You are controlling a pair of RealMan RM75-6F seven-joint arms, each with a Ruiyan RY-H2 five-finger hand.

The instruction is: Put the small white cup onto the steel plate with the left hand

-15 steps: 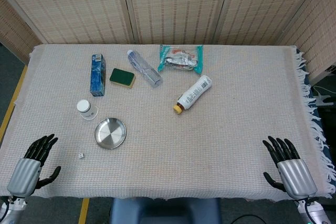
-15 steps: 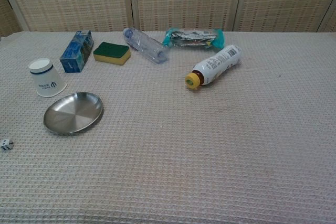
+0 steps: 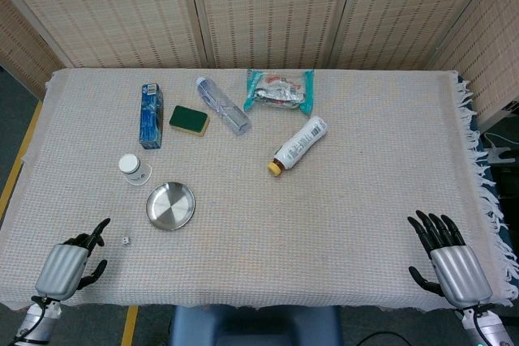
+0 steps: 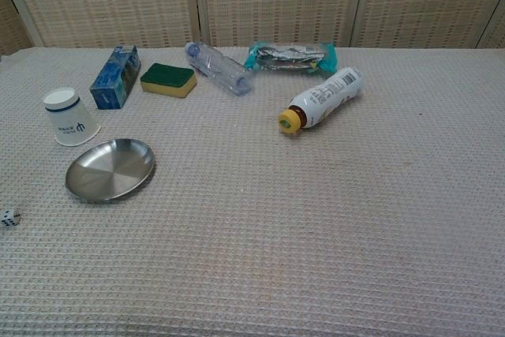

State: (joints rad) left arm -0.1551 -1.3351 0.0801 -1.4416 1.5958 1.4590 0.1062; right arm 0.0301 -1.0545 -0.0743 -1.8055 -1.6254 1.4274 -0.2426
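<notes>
Since the earlier frame the left hand (image 3: 69,262) had shifted along the desk's (image 3: 340,232) near edge toward the middle and turned, its fingers (image 3: 96,232) now partly curled with 1 pointing forward, holding nothing. The right hand (image 3: 448,261) lay at the near right corner, fingers spread and empty.

The small white cup (image 3: 134,169) stood upside down near the left edge of the desk, just beside the steel plate (image 3: 170,206) but not on it — the plate sat slightly nearer the front. A tiny die (image 3: 126,240) lay between the left hand and the plate.

The risks looked plain: the cup was light and tapered, so a sideways brush from the fingers would probably topple or skid it toward the blue carton (image 3: 150,115) behind it. A low approach might also knock the die or nudge the plate — shifting the target before the cup arrived.
</notes>
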